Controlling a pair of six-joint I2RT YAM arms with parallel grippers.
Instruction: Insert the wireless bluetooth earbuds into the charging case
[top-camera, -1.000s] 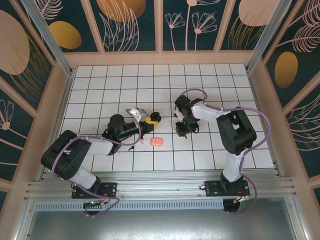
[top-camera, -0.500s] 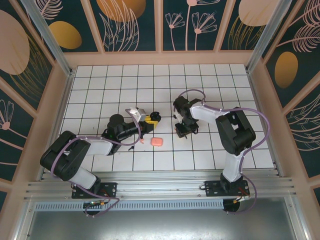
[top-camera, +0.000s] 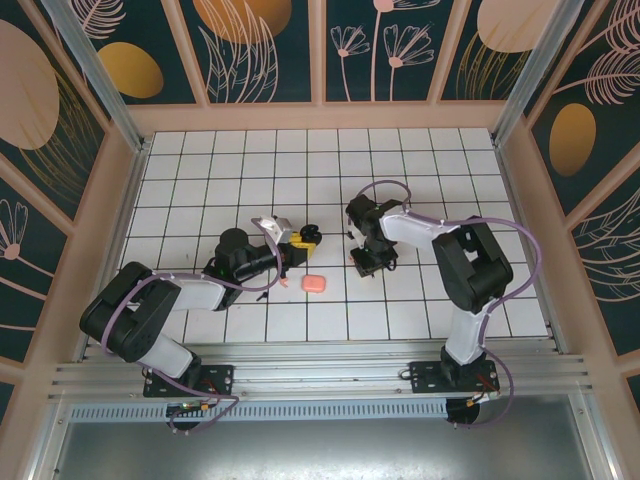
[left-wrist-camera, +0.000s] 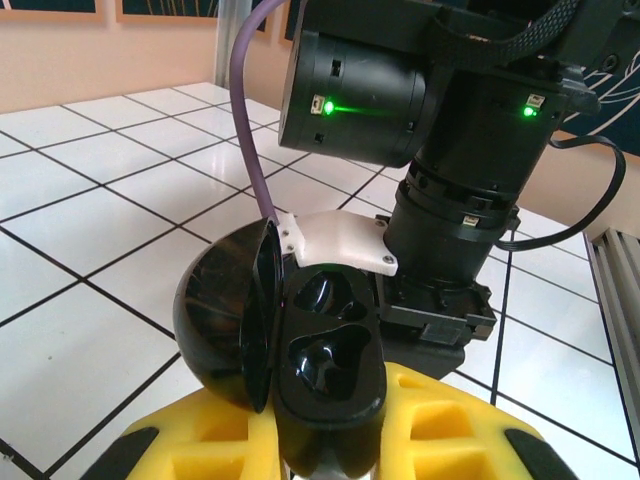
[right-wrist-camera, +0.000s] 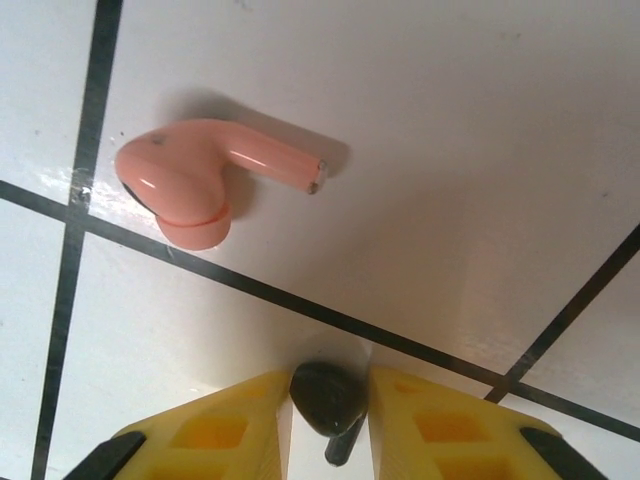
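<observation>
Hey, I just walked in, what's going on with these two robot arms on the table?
The left gripper is holding a black charging case with its lid open and both wells empty. The right gripper has a black earbud between its part-open yellow fingers, not yet gripped, close to a pink earbud lying loose on the white tiles. What looks like a pink case lies between the arms. No earbud is in the black case yet.
</observation>
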